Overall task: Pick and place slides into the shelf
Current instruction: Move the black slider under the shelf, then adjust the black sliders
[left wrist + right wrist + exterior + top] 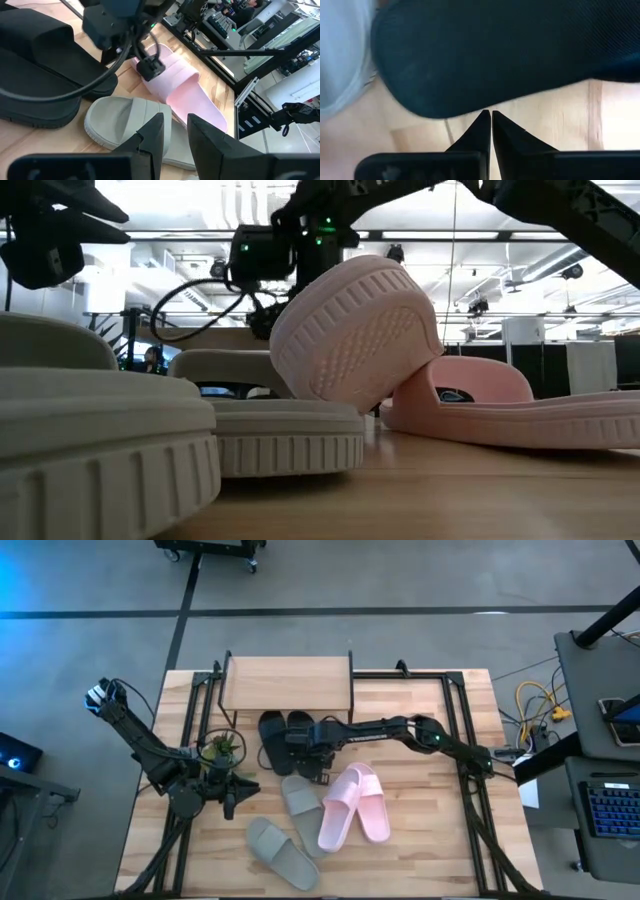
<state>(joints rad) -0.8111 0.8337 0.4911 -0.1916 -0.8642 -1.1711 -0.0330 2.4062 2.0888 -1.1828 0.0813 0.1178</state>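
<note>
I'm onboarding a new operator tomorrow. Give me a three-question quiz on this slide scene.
1. True or false: the black slides lie right in front of the shelf.
2. Which gripper is over the black slides: A left, B right?
3. Fill in: one pink slide leans on the other ____ slide.

Key: 1 true; 2 B, the right gripper, fingertips together; the left gripper waits, open, near the grey-green slides; 3 pink.

You have six slides: two black (284, 738), two pink (352, 802), two grey-green (292, 825). There is one shelf (287, 683), one table (420, 850), and two arms, each with one gripper.
</note>
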